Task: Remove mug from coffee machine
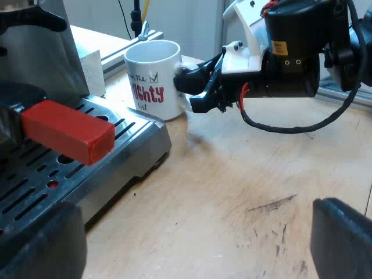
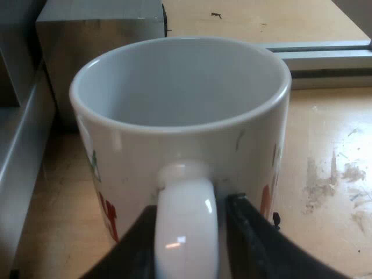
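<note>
A red-ended handle [image 1: 67, 131] and a scratched wooden table [image 1: 244, 192].

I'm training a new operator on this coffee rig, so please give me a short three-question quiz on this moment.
1. True or false: the mug is full of coffee.
2. The jaws of the right gripper straddle the mug's: A) rim B) handle C) base?
3. What colour is the holder handle's end over the drip tray?
Key: 1 false; 2 B; 3 red.
</note>
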You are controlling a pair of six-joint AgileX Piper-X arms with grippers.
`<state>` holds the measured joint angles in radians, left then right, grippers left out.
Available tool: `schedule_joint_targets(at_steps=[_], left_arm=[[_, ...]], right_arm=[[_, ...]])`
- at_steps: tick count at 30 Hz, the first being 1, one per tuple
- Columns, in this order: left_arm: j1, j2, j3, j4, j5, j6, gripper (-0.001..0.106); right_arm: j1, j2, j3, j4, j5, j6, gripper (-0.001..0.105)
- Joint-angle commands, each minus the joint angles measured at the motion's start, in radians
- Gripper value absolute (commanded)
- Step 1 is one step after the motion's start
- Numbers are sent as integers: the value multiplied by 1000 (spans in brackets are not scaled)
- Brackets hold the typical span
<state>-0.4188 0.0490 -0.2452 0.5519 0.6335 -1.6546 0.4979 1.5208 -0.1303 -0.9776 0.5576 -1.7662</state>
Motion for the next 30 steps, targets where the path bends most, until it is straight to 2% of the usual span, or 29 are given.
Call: schedule_joint_targets(at_steps=[1, 13, 16, 18, 20, 23, 30], left_arm=[[-5, 2, 3, -3, 15, -12, 80], [-5, 2, 3, -3, 15, -12, 80], [-5, 2, 3, -3, 15, -12, 80], [-5, 2, 3, -3, 15, -12, 80], [-5, 2, 3, -3, 15, -12, 80], [-5, 2, 3, -3, 15, -16, 80], [-5, 2, 1, -13, 15, -16, 80]], right_arm=[[-6, -7, -12, -36, 5, -12, 46], [-6, -56, -12, 54, 2, -12, 46], [-6, -189, -12, 172, -48, -12, 46], [-4, -222, -12, 215, -50, -8, 46], [-4, -296, -12, 332, -49, 18, 46], [-4, -386, -10, 459, -69, 20, 46], [-4, -650, -13, 764, -170, 20, 46]])
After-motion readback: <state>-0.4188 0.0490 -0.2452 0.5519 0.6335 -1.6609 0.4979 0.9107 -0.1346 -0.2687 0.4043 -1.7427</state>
